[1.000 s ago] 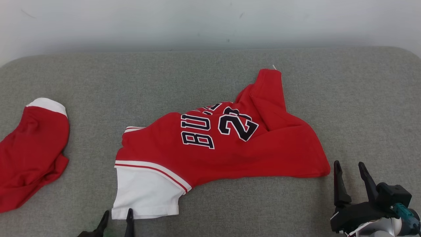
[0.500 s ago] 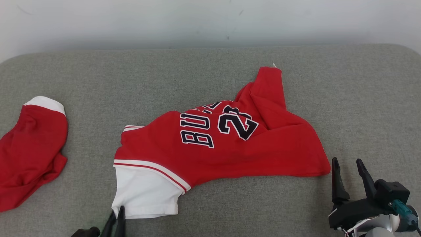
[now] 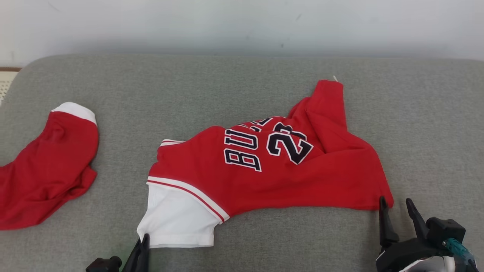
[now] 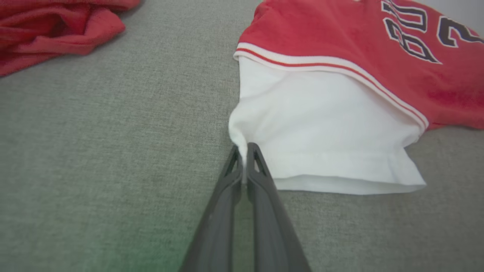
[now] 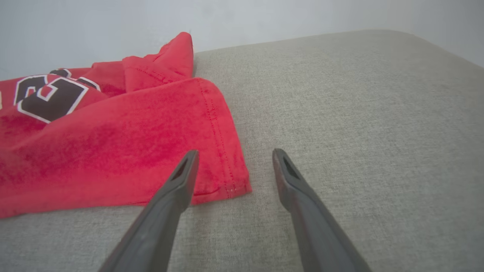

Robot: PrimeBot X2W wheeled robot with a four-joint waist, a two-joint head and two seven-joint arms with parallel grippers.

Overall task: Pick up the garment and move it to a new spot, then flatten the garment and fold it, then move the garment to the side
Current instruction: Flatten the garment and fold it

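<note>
The red garment [image 3: 272, 170] lies crumpled on the grey cushion [image 3: 227, 87], not yet lifted, flattened or folded, with the left gripper [image 4: 245, 160] pinched shut on its white sleeve corner [image 4: 242, 138] and the right gripper [image 5: 232, 166] open at its red hem corner [image 5: 227, 185]

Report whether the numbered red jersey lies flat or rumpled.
Rumpled: the jersey lies skewed on the cushion, its lettering partly hidden by a crease, a red flap folded over beside the number.
</note>
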